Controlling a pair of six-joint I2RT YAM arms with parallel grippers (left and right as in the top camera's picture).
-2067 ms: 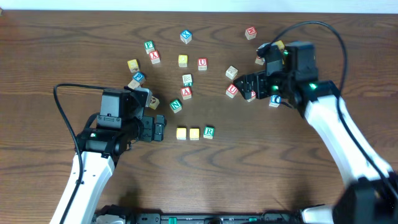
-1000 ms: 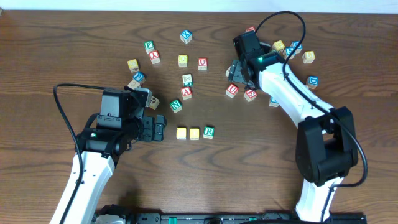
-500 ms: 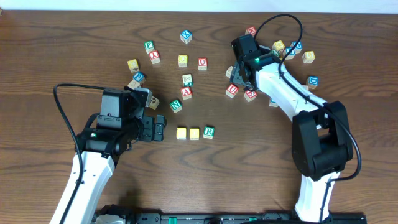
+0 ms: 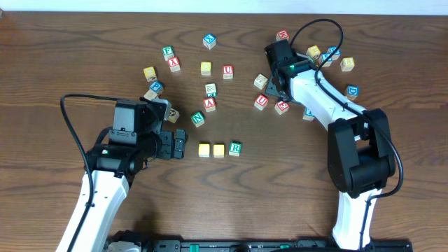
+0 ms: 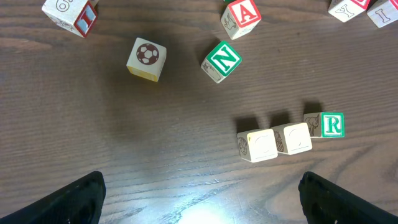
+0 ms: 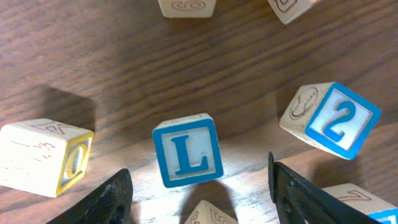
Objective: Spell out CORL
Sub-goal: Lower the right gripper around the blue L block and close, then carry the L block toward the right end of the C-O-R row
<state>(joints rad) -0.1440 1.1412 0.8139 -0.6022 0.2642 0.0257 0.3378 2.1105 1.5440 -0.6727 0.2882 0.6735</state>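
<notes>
**Three cubes in the row, L between the right jaws**

Overhead: three cubes stand in a closely spaced row in the middle of the table [image 4: 294, 203]: the first yellow cube [image 4: 204, 149], the second yellow cube [image 4: 219, 149] and the green R cube [image 4: 235, 148]. The left gripper [image 4: 179, 145] lies just to the row's left. The right gripper [image 4: 271, 85] points down among the loose cubes at upper right. The L cube cannot be made out here. About two seconds ago the right arm reached in from the right side. It now folds back with its wrist lower down, uncovering three cubes beside it. The row and the left arm are unchanged.

Left wrist: the left gripper [image 5: 202, 180] is spread wide and holds nothing. Ahead lie the same three, the first yellow cube [image 5: 257, 145], the second yellow cube [image 5: 293, 137] and the green R cube [image 5: 331, 124]. One green N cube [image 5: 221, 60] sits further off.

Right wrist: only this view shows the blue L cube [image 6: 188, 150]. It lies face up on the wood between the fingers of the right gripper [image 6: 199, 174]. The jaws stand apart on either side without touching it. Six other cubes ring it, among them one blue 2 cube [image 6: 333, 121].
</notes>
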